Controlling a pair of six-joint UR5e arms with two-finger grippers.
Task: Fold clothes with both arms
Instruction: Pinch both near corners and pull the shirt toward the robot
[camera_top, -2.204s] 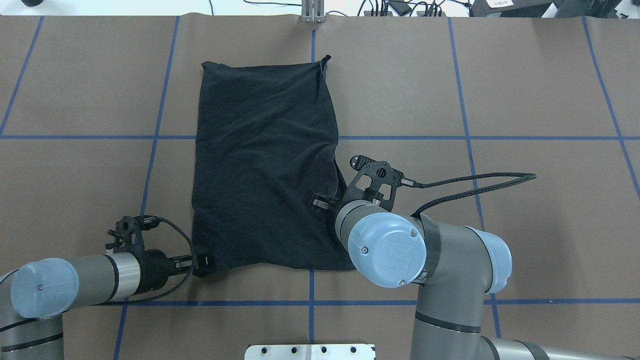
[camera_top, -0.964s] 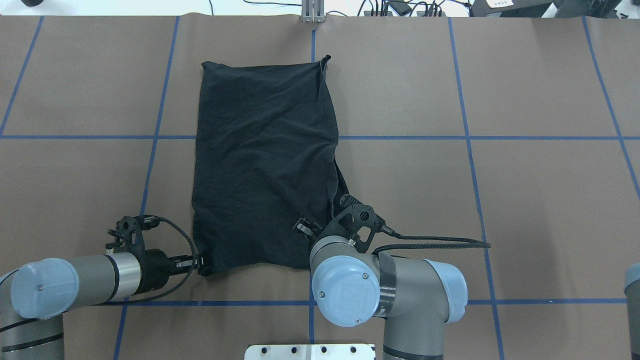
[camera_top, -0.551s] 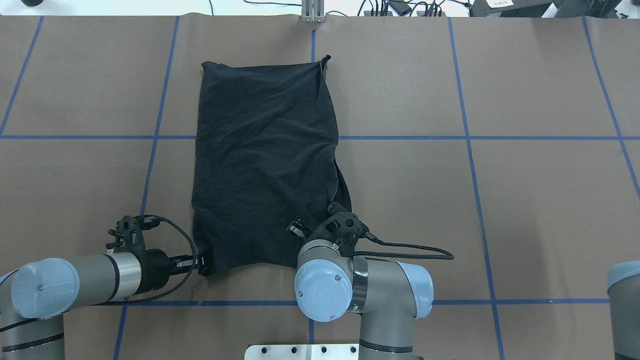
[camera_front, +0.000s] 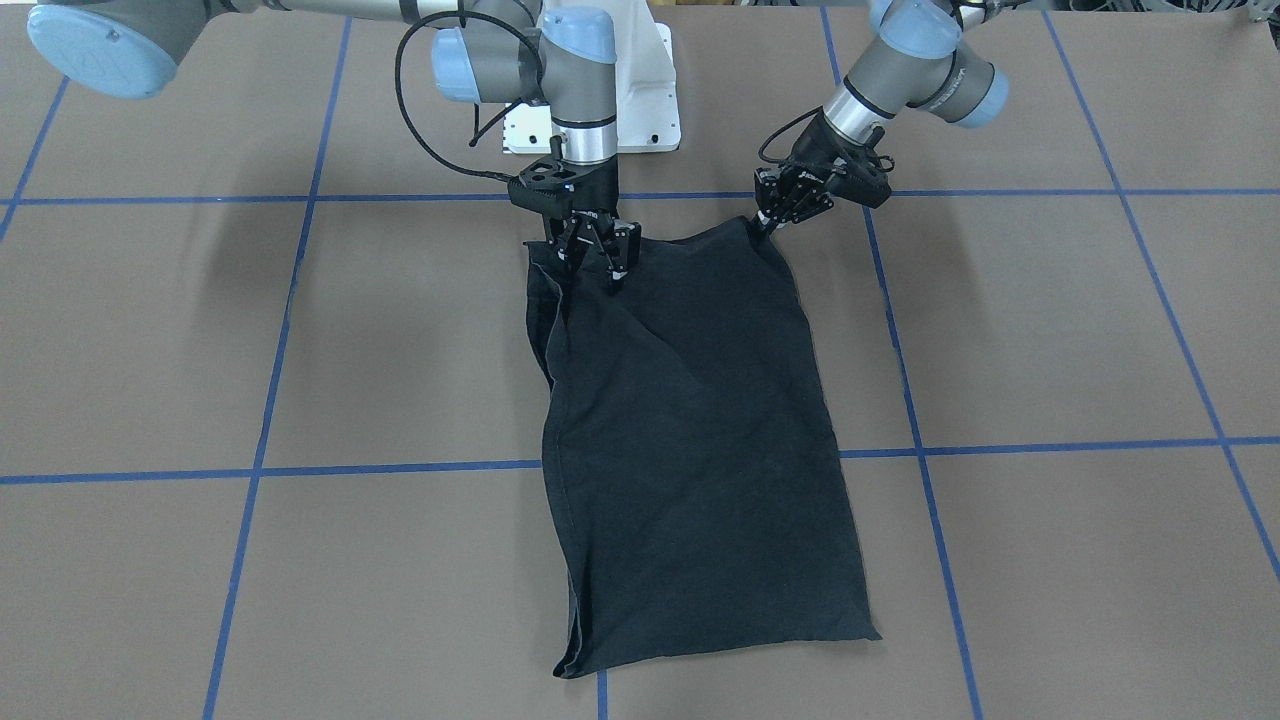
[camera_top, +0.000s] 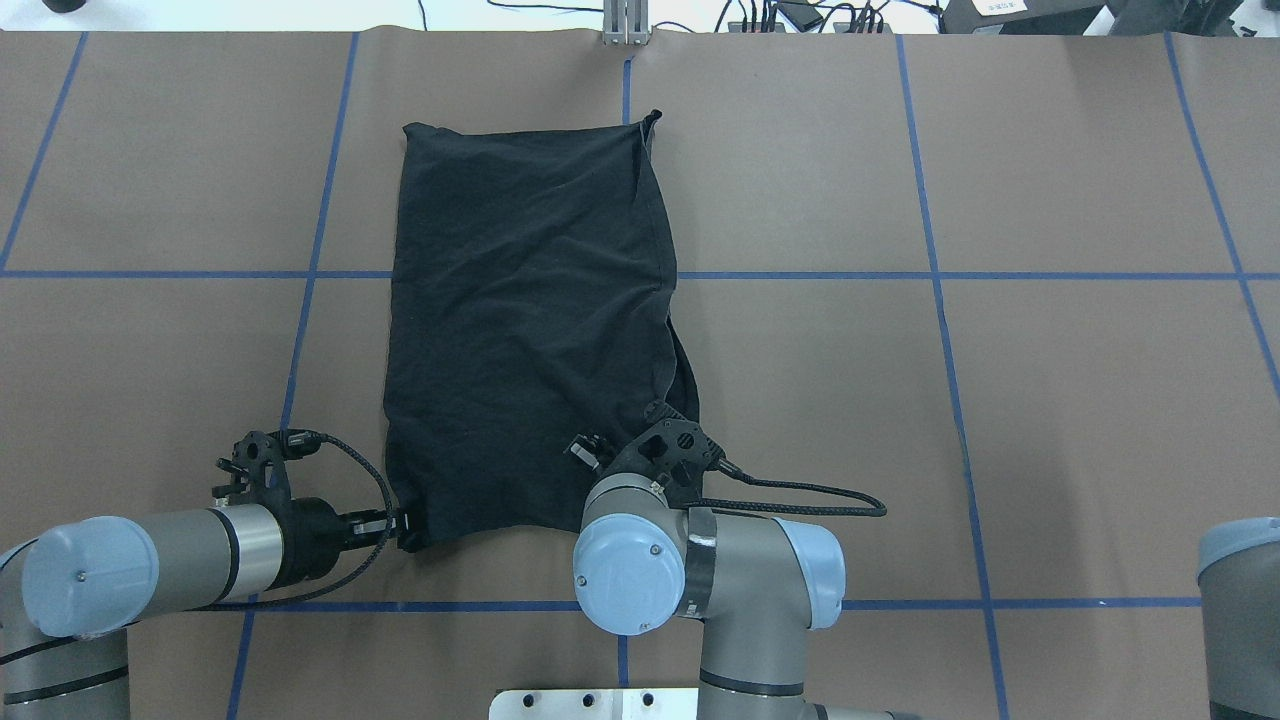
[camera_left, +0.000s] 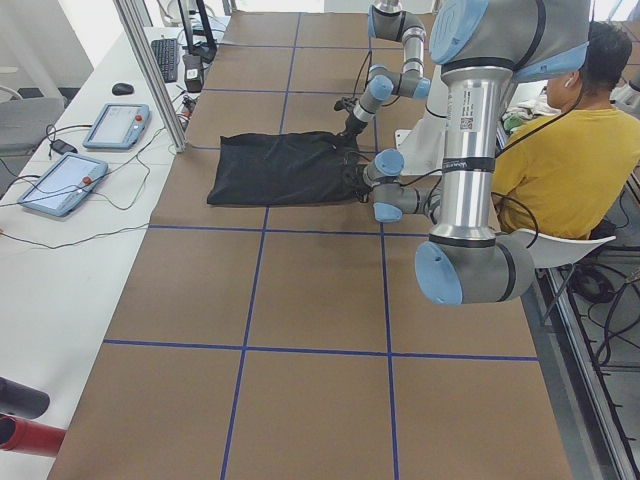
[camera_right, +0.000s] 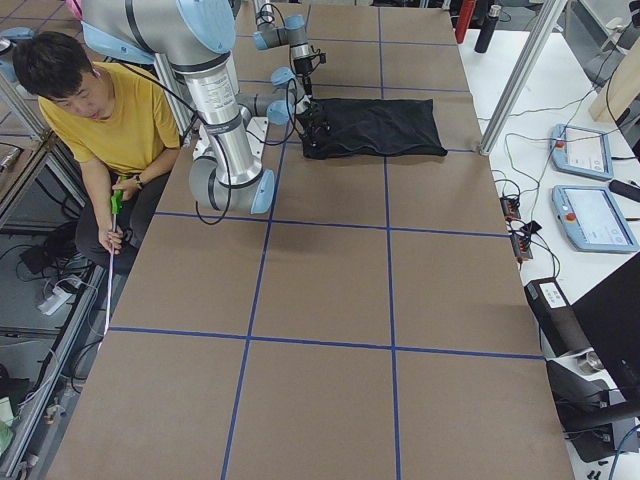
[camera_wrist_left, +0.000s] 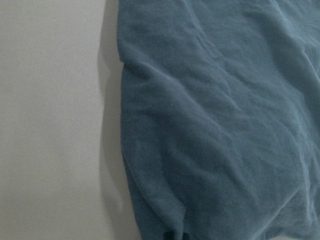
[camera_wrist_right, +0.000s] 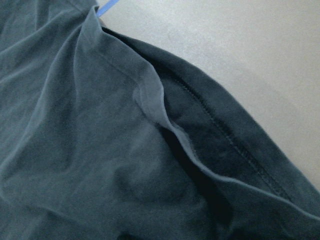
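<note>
The black T-shirt (camera_top: 530, 320) lies folded into a long rectangle on the brown table (camera_top: 1050, 400), and it also shows in the front view (camera_front: 690, 450). Its graphic is hidden. My left gripper (camera_top: 405, 530) lies low at the shirt's near left corner and is shut on that corner, as the front view (camera_front: 765, 222) shows. My right gripper (camera_front: 597, 262) points down over the near right part of the shirt with its fingers spread, open. In the overhead view (camera_top: 582, 452) its wrist hides the near right corner. Both wrist views show dark cloth (camera_wrist_left: 215, 130) and some of the table, and the right one also a hem fold (camera_wrist_right: 210, 145).
The white pedestal base (camera_front: 640, 100) stands at the robot's side of the table. Blue tape lines (camera_top: 800, 275) grid the table. A person in yellow (camera_left: 560, 150) sits beside the base. Tablets (camera_left: 60, 180) and a metal post (camera_left: 150, 70) stand past the far edge.
My right arm has moved left and back toward the robot's base along the shirt's right edge, to the near right corner. The left gripper and the shirt have stayed put.
</note>
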